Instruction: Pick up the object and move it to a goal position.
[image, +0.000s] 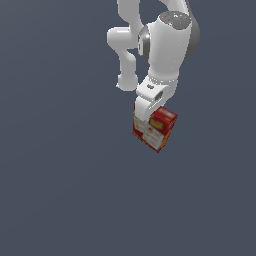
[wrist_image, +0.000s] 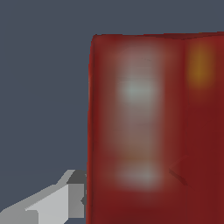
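Flat grey-blue backdrop; one red carton (image: 157, 129) (tilted), one arm (image: 167, 45).

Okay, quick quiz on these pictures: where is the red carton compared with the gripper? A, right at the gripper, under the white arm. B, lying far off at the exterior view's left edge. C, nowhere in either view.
A: the red carton sits directly at the gripper, and in the wrist view it fills the frame beside one gripper finger.
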